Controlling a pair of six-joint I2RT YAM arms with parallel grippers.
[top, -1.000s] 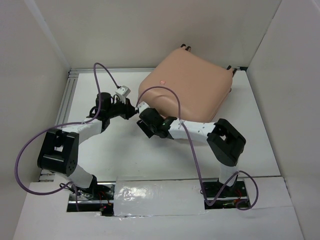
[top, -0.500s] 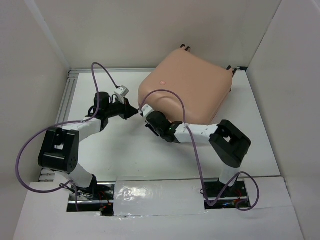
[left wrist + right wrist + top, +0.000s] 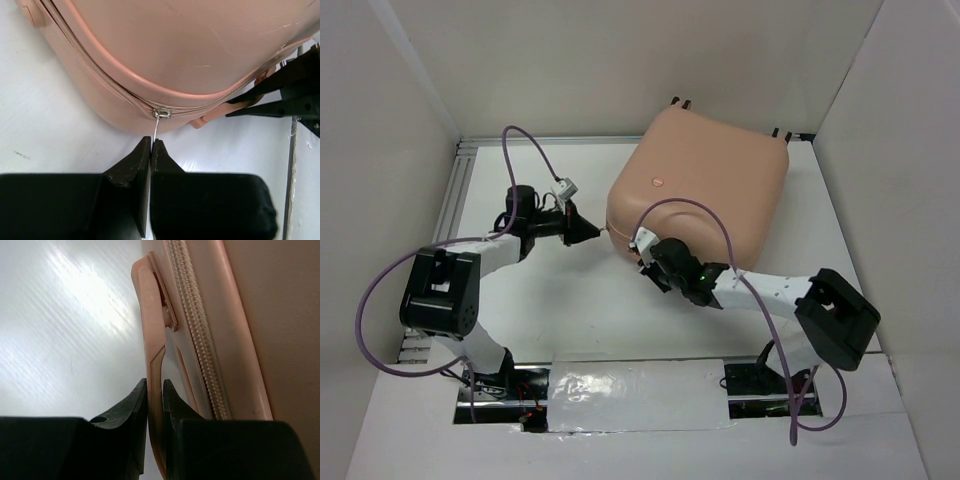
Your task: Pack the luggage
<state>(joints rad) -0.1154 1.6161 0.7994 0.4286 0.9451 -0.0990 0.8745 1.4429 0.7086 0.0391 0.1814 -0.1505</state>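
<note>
Two sets of fingers (image 3: 129, 167) on luggage (image 3: 710, 185)

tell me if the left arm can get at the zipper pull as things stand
Yes, it seems: the left gripper is shut on the thin metal zipper pull hanging from the slider on the luggage seam, nothing between. The right gripper clamps the handle, off to the side.

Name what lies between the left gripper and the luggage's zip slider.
Left wrist view: a thin metal pull tab spans from the slider on the luggage into the left gripper.
</note>
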